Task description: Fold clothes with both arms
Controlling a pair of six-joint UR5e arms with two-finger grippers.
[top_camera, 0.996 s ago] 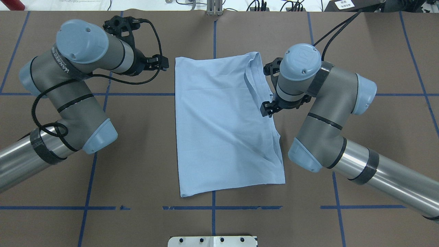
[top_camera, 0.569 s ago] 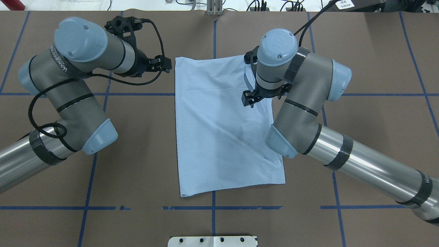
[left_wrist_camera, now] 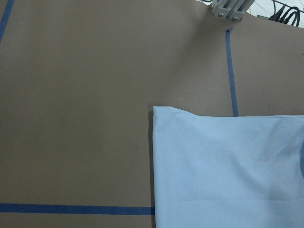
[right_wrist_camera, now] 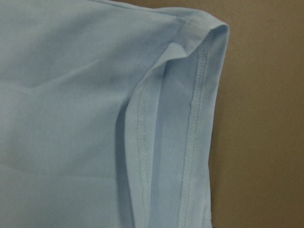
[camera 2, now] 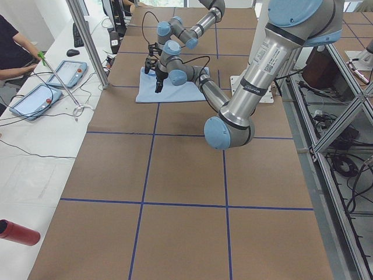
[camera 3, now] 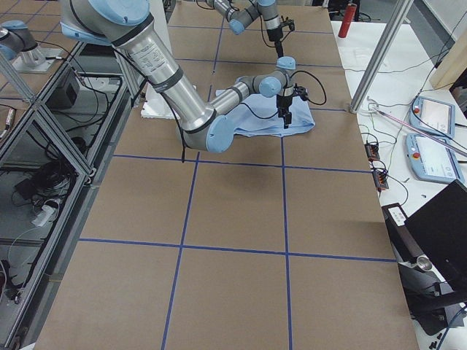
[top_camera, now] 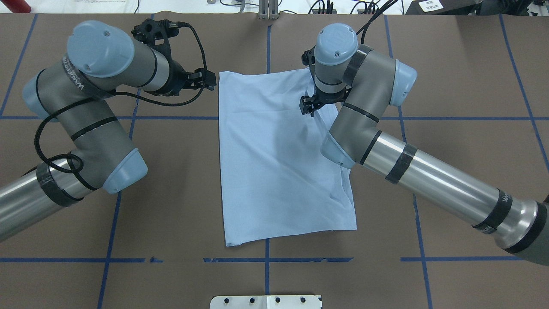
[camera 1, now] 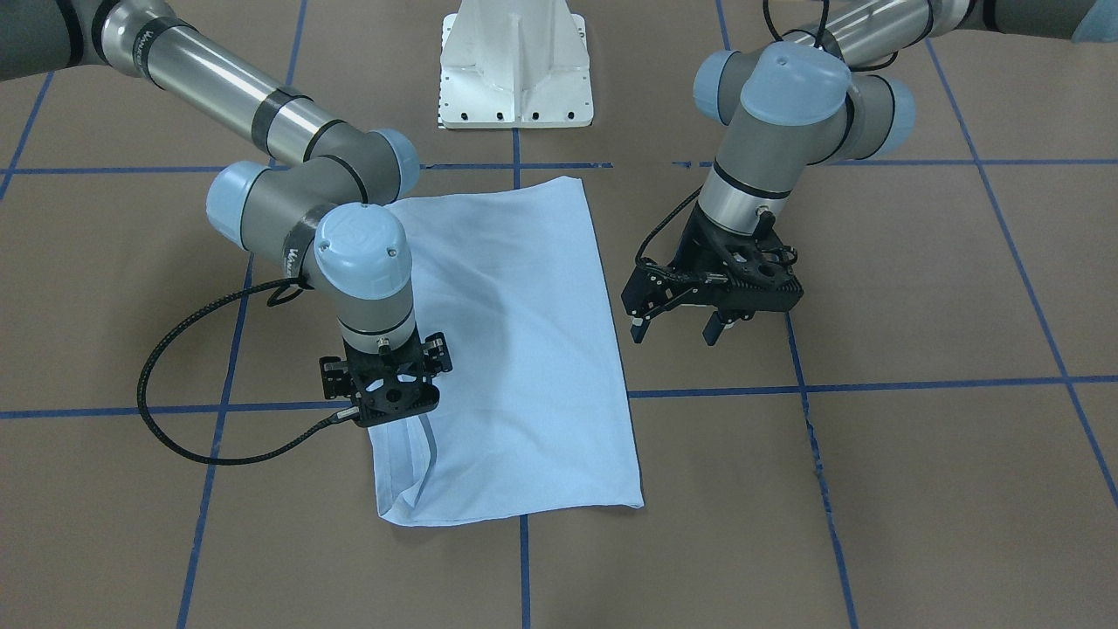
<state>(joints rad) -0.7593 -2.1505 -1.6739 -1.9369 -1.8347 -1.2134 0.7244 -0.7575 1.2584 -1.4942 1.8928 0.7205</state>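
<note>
Laundry duty at a brown table [top_camera: 171, 214] marked with blue tape: a light blue T-shirt [top_camera: 279, 171] lies folded into a tall rectangle at the table's centre, between the two arms. The right arm [top_camera: 429, 171] reaches across the shirt's right side, and the right gripper [camera 1: 389, 397] points straight down over the far right part of the cloth, where doubled edges lie open in a narrow flap. It is parted wide, but it cannot be told whether it touches the fabric. The right wrist camera looks closely on two stitched hems [right_wrist_camera: 194, 118] running side by side near the shirt's edge, with bare table beside them. The left arm [top_camera: 85, 128] bends over the table off the shirt's left side. The left gripper [camera 1: 674, 330] hangs over bare table just beside the shirt's left edge, near its far end, jaws spread wide and holding nothing. Its wrist camera takes in the shirt's far left corner [left_wrist_camera: 156, 110] and a blue tape line [left_wrist_camera: 230, 71] beyond it. A white pedestal base [camera 1: 515, 70] stands at the robot's side of the table, near the shirt's near end.
</note>
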